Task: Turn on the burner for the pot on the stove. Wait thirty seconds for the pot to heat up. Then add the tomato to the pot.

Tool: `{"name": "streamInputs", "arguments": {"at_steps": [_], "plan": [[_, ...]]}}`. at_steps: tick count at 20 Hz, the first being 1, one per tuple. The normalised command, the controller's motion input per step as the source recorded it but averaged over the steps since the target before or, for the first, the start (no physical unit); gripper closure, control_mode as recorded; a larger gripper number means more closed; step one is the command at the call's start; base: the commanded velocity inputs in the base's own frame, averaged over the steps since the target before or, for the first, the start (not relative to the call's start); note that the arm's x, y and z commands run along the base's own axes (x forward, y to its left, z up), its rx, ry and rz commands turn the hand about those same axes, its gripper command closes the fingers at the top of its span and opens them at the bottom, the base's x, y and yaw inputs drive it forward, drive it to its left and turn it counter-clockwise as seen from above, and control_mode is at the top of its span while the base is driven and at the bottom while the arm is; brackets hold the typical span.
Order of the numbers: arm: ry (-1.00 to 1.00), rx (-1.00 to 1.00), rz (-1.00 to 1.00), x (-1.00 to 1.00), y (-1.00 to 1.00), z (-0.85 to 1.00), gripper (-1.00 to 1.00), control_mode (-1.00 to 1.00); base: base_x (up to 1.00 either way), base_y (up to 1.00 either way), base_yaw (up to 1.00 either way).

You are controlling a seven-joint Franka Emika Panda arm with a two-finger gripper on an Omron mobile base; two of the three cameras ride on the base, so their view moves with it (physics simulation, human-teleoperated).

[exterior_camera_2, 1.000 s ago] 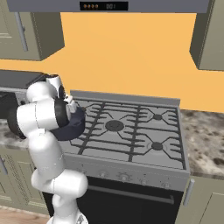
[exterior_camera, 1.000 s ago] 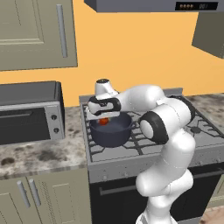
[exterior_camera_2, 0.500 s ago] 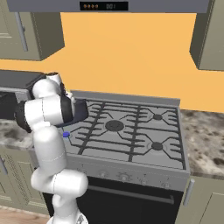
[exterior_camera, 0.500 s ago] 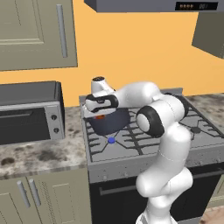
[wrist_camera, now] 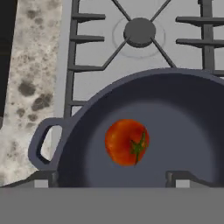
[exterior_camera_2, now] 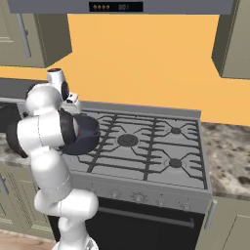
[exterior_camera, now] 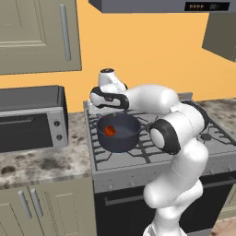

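The tomato [wrist_camera: 127,142] now sits loose inside the pot [wrist_camera: 175,122], free of the gripper [wrist_camera: 111,180]. A second ago the hand hung right over the pot with the red ball tucked between the fingers; half a second ago it was still carried there. Now the ball is down on the pot's dark floor, a bit off centre toward the near-left wall in the left base view [exterior_camera: 109,131].

Pincer state: released. In the hand view the two dark fingertips [wrist_camera: 41,178] stand wide apart at the bottom edge, nothing between them, tomato well clear below. The gripper [exterior_camera: 102,99] hovers just above the pot's back rim in the left base view.

The pot [exterior_camera: 118,132] is on the front-left burner of the stove [exterior_camera: 152,154], upright, side handle visible toward the counter [wrist_camera: 33,87]. In the right base view the pot [exterior_camera_2: 83,136] is mostly hidden behind the arm. The toaster oven [exterior_camera: 30,117] is on the counter left of the stove, well apart.

Judgement: the drop looks done, so the last step of the task reads as complete. I can't tell from these views whether a flame is lit under the pot or which knob is turned. What's left is likely only lifting the hand away without clipping the rim.
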Motion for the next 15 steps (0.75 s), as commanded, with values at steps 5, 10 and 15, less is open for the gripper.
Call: {"name": "streamInputs", "arguments": {"at_steps": [5,10,15], "plan": [[-0.27,0.04,0.08,-0.93,-0.97,0.97,-1.00,-1.00,0.00,0.00,0.00],[-0.07,0.01,0.06,-0.49,-0.40,0.01,-1.00,-1.00,0.00,0.00,0.00],[-0.16,0.04,0.00,-0.31,-0.09,0.06,-1.00,-1.00,0.00,0.00,0.00]]}}
